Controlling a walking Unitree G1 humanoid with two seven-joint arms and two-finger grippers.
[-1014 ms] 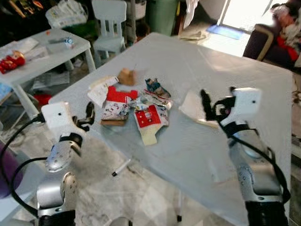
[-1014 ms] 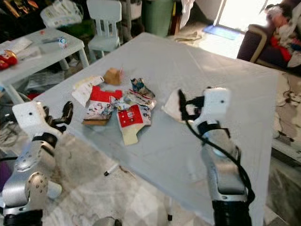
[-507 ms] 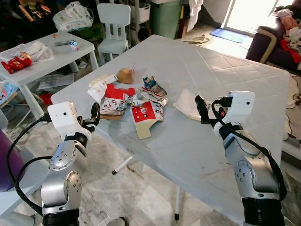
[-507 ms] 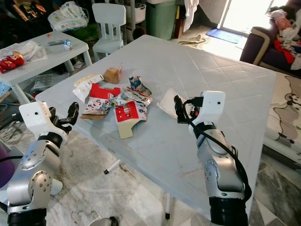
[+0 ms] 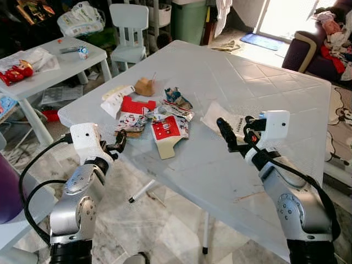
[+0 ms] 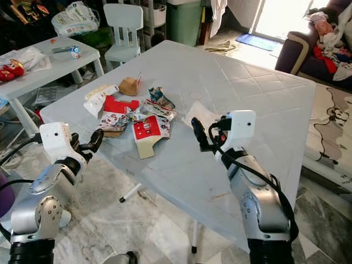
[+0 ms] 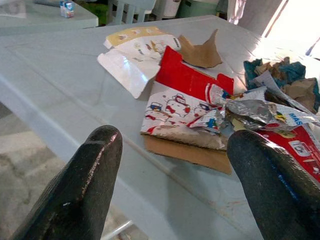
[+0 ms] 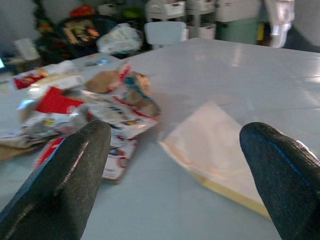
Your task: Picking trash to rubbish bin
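Two grippers, left gripper (image 7: 170,195) and right gripper (image 8: 175,165), hover with fingers spread, empty, at the white table (image 5: 286,93). Trash pile (image 5: 151,113) lies between them; one wrapper (image 7: 285,116) reads "MAS".

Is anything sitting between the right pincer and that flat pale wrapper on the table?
Nothing visible does. The right pincer hangs open just above the table, and the flat pale wrapper lies straight ahead between its fingers in the wrist view. The heap of torn cartons lies off to the robot's left.
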